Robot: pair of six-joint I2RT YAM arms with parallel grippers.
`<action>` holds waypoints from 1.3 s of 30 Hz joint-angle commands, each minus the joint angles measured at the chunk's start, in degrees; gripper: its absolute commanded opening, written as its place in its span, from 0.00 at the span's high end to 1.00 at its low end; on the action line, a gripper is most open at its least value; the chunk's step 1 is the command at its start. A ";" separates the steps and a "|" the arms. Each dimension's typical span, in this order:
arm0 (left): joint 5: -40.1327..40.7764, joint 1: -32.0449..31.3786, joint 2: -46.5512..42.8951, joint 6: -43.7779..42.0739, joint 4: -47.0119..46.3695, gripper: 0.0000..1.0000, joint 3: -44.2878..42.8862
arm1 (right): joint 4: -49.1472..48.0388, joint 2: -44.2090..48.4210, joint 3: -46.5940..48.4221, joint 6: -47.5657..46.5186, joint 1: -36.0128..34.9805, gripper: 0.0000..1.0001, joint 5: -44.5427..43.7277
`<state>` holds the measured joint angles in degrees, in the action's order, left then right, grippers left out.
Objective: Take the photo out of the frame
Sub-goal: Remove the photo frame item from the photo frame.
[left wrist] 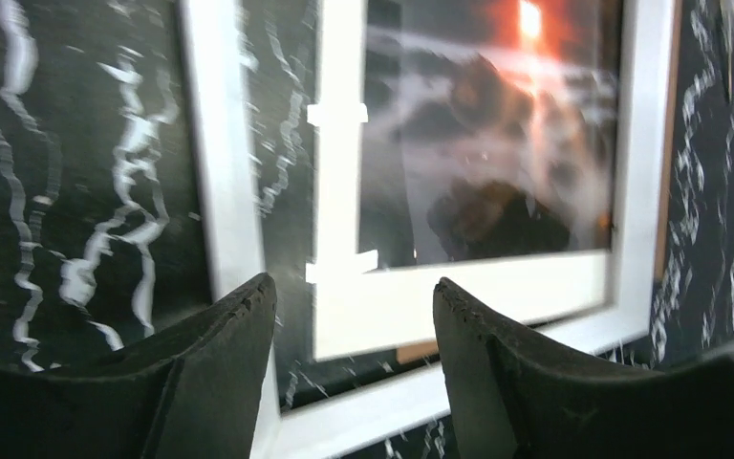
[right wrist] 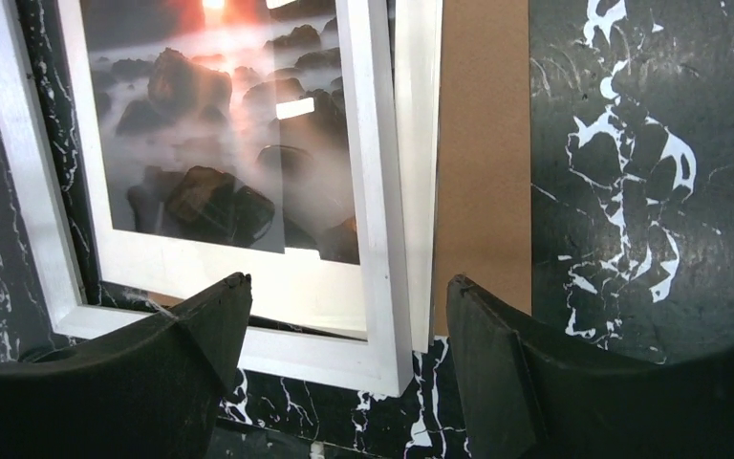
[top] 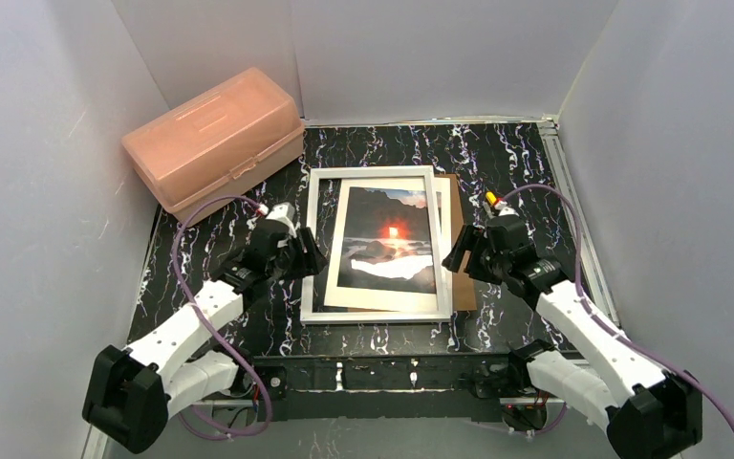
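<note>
The white frame lies flat in the middle of the table. The photo, an orange glow over dark rocks inside a white mat, lies skewed within the frame's opening. The brown backing board sticks out past the frame's right side. My left gripper is open and empty at the frame's left border, with the photo ahead of it. My right gripper is open and empty over the frame's near right corner, with the photo and the board ahead.
A pink plastic box stands at the back left. White walls close in the black marbled table on three sides. A metal rail runs along the right edge.
</note>
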<state>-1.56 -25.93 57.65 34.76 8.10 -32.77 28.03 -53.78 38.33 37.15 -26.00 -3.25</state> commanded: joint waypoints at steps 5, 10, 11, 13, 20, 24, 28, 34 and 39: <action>2.32 -15.06 2.27 -0.31 8.86 0.41 -9.05 | 3.82 8.87 -5.34 3.49 -0.18 0.26 2.75; 3.00 -18.62 7.86 -1.63 9.16 0.41 -11.98 | 6.35 10.93 -8.77 7.83 -0.11 0.27 4.51; 2.93 -18.80 9.21 -1.75 9.20 0.41 -12.41 | 6.37 11.11 -9.36 8.36 -0.10 0.27 5.00; 2.90 -18.97 12.02 -1.72 9.19 0.41 -13.53 | 6.11 11.55 -10.68 9.64 -0.11 0.30 6.00; 1.57 -18.93 24.02 -1.42 9.82 0.45 -20.83 | 4.81 12.66 -12.92 11.48 -0.12 0.49 3.52; -1.60 -18.96 28.81 -1.01 8.55 0.46 -23.75 | 3.54 11.36 -11.08 8.04 -0.12 0.57 1.68; -1.84 -18.91 32.61 0.24 9.04 0.47 -26.03 | 3.11 7.96 -6.99 4.41 -0.14 0.75 -3.23; -0.31 -18.92 34.23 1.01 9.59 0.47 -27.28 | 0.59 -1.98 0.72 -1.91 -0.13 0.75 -8.02; 0.08 -18.91 36.39 0.75 10.35 0.47 -29.62 | -2.33 -9.55 5.34 -5.97 0.67 0.74 -4.02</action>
<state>-2.31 -44.75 93.03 35.57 17.08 -59.05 29.50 -59.86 39.70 35.75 -25.93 -7.92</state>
